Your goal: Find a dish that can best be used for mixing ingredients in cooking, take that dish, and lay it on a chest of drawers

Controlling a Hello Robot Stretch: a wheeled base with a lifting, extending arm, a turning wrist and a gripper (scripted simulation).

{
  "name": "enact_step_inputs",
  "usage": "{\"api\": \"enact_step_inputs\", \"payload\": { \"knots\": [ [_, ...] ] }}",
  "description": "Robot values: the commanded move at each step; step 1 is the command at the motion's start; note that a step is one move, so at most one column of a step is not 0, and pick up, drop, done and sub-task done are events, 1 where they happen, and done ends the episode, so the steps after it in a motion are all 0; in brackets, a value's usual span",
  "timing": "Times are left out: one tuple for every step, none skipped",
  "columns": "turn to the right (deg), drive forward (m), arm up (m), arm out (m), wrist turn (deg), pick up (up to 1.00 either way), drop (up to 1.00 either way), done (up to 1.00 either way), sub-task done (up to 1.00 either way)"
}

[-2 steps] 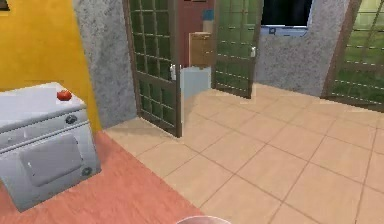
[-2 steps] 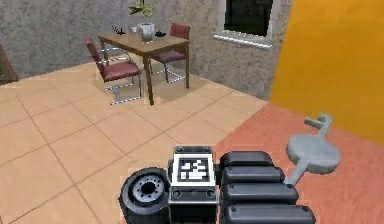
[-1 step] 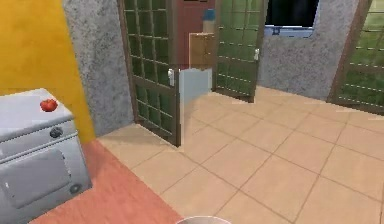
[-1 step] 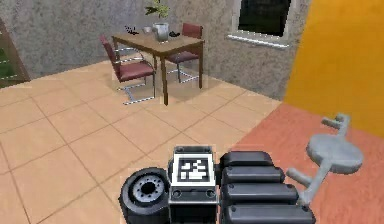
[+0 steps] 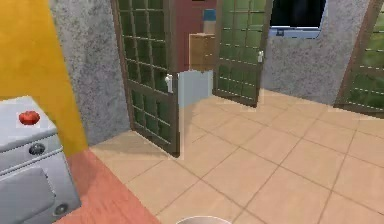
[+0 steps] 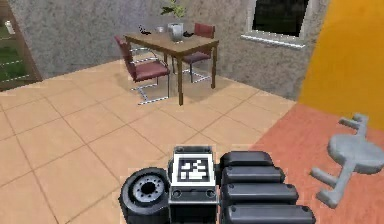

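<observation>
jaws sit low at arm side view's bottom edge, left of white marker (image 6: 193,168) (tips not resolvable): can't tell opening or load. pale curved rim (image 5: 195,218) at forward view's bottom edge against tiled floor (image 5: 280,150); can't confirm it's the dish.

The arm (image 6: 255,190) sits low and short, tool (image 6: 146,196) tucked alongside.

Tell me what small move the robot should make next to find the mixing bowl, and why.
Probably turn the base toward the wooden table: the small dark things on its top, beside the potted plant, are too small to tell and might include a bowl. Ahead lie floor tiles and glass-paned doors, so a closer look at the table seems the better bet.
</observation>
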Motion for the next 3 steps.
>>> {"api": "enact_step_inputs", "payload": {
  "knots": [
    [12.0, 0.00, 0.00, 0.00, 0.0, 0.00, 0.00, 0.00, 0.00],
    [0.0, 1.00, 0.00, 0.00, 0.0, 0.00, 0.00, 0.00, 0.00],
    [3.0, 0.00, 0.00, 0.00, 0.0, 0.00, 0.00, 0.00, 0.00]
  ]
}}
